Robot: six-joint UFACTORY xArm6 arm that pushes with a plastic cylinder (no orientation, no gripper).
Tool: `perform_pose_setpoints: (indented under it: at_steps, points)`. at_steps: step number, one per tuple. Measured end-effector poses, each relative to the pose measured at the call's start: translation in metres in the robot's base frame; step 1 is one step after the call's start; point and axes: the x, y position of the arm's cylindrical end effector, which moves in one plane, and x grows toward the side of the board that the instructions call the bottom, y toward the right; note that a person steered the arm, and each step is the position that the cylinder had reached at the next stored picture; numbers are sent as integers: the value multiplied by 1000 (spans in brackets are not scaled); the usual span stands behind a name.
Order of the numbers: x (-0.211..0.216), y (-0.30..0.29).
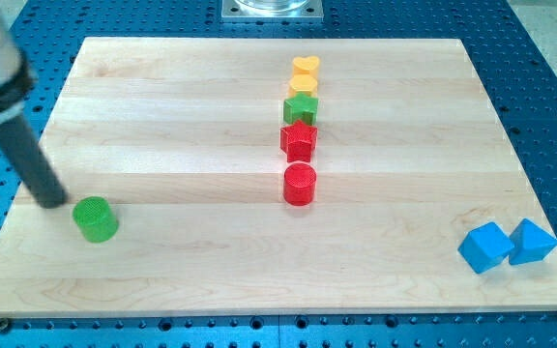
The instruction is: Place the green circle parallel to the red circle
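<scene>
The green circle (96, 218) lies near the board's left edge, toward the view's bottom. The red circle (300, 184) lies near the middle of the board, far to the view's right of it and slightly higher. My tip (54, 200) rests on the board just to the view's upper left of the green circle, close to it; I cannot tell whether it touches.
Above the red circle runs a column: a red star (299, 139), a green star (301, 108), a yellow block (304, 85) and a yellow heart (306, 66). Two blue blocks (484, 246) (532, 242) lie at the bottom right. The wooden board (162, 106) sits on a blue perforated table.
</scene>
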Motion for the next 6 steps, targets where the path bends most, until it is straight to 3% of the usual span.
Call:
perform_pose_setpoints:
  at_steps: [1,2,3,4,6]
  points:
    - [32,5]
    - [57,65]
    - [39,119]
    - [43,129]
    - [-39,52]
